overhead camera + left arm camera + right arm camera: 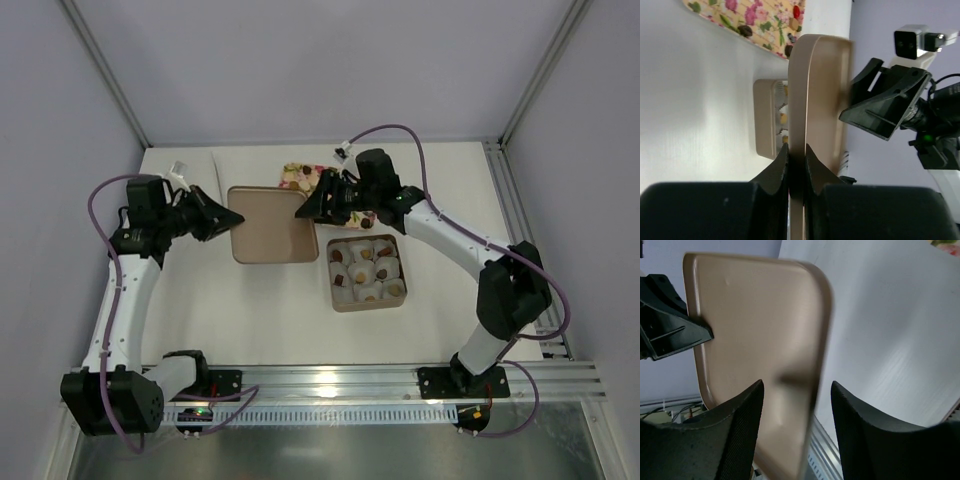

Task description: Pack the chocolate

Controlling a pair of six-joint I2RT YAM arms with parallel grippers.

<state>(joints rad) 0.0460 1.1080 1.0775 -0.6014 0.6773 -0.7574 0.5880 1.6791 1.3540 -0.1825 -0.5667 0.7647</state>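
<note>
Lid (268, 224) spans btwn L end effector (236, 218) & R end effector (301, 213); table (250, 310) front-left free, box (367, 307) top uncovered.

White table (250, 320); pale, seemingly lilac walls (300, 60).

My white arm links (120, 300) run between black joint housings (510, 290), a purple cable (95, 215) loops back behind each wrist, and my left gripper (796, 150) and right gripper (797, 385) are matte black wedges with finely pebbled fingers (740, 425).

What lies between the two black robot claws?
A flat tan lid, in the top view; left gripper pinches one edge, open right gripper straddles the other.
</note>
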